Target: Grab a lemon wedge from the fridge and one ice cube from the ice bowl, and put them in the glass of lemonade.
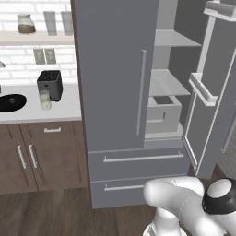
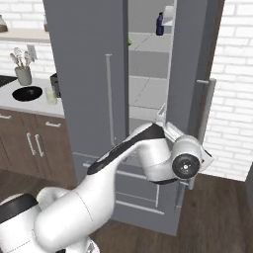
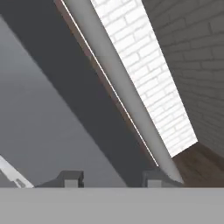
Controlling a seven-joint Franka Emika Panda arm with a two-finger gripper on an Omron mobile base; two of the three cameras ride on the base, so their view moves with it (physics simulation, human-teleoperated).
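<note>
Your fridge (image 1: 115, 78) takes up most of the scene: the left door is closed, the right door (image 1: 209, 92) is swung wide open, and its inner shelves are bare grey with a pale drawer box (image 1: 162, 113) on the lower shelf. In the right base view your arm (image 2: 133, 158) reaches across the front of the fridge toward the open door's long bar handle (image 2: 205, 113).

To the left of the fridge, the white table (image 1: 64, 108) sits over brown cabinets. On it you have the ice bowl (image 1: 10, 102) at the far left, then the black toaster (image 1: 50, 84), with the glass of lemonade (image 1: 44, 99) standing just in front of the toaster. A grey utensil cup (image 2: 22, 75) stands behind the bowl.

High in the fridge, a dark blue bottle (image 2: 159, 24) stands on the top shelf, and the lemon wedge (image 2: 130, 42) shows as a tiny yellow-green speck at the shelf's left edge, just behind the closed door.

Your claw (image 3: 109, 178) points along the grey door edge and handle bar; its two tips stand apart with nothing between them, so it reads as released.
</note>
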